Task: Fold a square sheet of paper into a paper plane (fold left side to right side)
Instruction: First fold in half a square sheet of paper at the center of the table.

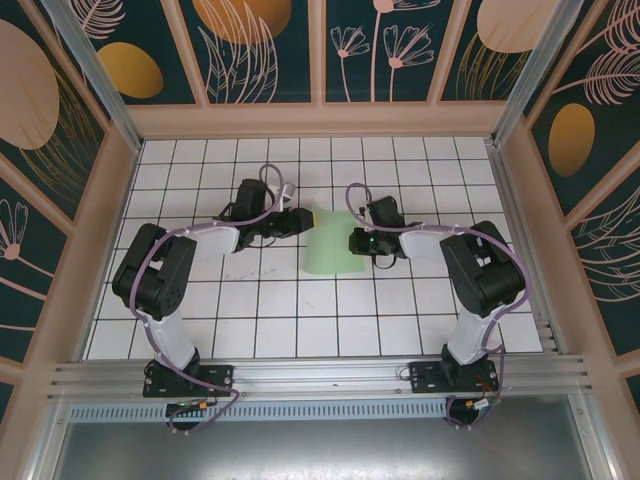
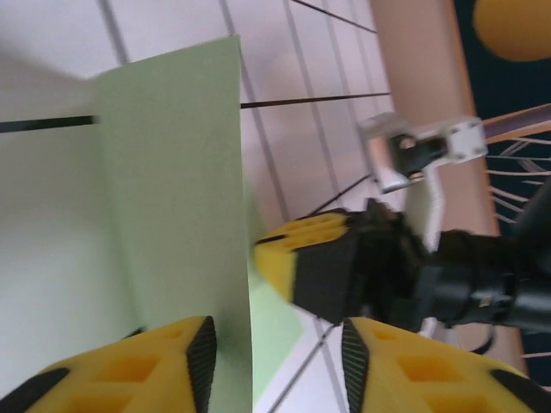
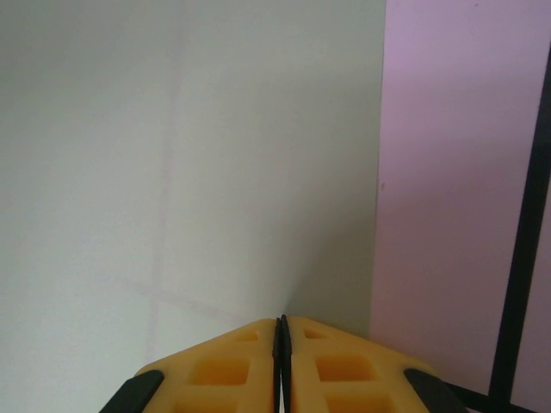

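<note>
Two arms meet in the top view, with the square sheet of paper (image 1: 335,255) between them on the white tiles (image 1: 250,320). The left claw (image 1: 298,220) is at its far left edge. The right claw (image 1: 356,243) is at its right edge. From up here I cannot tell how the claws stand.

The left wrist view is closer. The left claw (image 2: 275,348) has its yellow fingers apart, and one side of the green sheet stands up just beside one finger.

The right wrist view shows the right claw (image 3: 281,331) nearly closed over the flat of the sheet.
</note>
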{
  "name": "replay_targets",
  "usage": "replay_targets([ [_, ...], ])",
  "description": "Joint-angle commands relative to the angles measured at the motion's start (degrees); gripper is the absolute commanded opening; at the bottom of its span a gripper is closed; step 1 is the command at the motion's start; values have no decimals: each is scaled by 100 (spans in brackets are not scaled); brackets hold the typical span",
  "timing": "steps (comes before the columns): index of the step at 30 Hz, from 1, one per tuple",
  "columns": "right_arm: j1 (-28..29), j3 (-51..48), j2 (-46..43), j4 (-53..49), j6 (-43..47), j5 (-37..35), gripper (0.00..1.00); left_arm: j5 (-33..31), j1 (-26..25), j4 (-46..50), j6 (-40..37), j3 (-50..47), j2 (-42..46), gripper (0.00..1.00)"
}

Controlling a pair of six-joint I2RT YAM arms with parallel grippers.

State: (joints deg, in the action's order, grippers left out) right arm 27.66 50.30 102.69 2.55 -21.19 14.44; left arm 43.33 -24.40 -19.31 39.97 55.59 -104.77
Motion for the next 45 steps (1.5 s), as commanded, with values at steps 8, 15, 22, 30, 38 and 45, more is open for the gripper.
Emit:
replay_targets([
  [8, 7, -479, -115, 478, -320, 569, 16, 365, -345, -591, 507, 838, -902, 54],
  [15, -344, -908, -1030, 1101, -611, 912, 25, 267, -375, -610, 578, 1032, -1155, 36],
  [22, -706, -1420, -1487, 2253, -1497, 2101, 42, 138, -412, -567, 566, 1028, -1252, 16],
  [30, -704, -1206, -857, 3256, -2347, 2806, 45, 29, -451, -401, 471, 1050, -1257, 6],
  [38, -555, -909, -414, 3287, -2484, 2925, 44, -15, -460, -337, 438, 1050, -1238, 4],
  [45, -494, -803, -242, 3096, -2418, 2818, 36, -13, -469, -319, 433, 1049, -1221, 3],
])
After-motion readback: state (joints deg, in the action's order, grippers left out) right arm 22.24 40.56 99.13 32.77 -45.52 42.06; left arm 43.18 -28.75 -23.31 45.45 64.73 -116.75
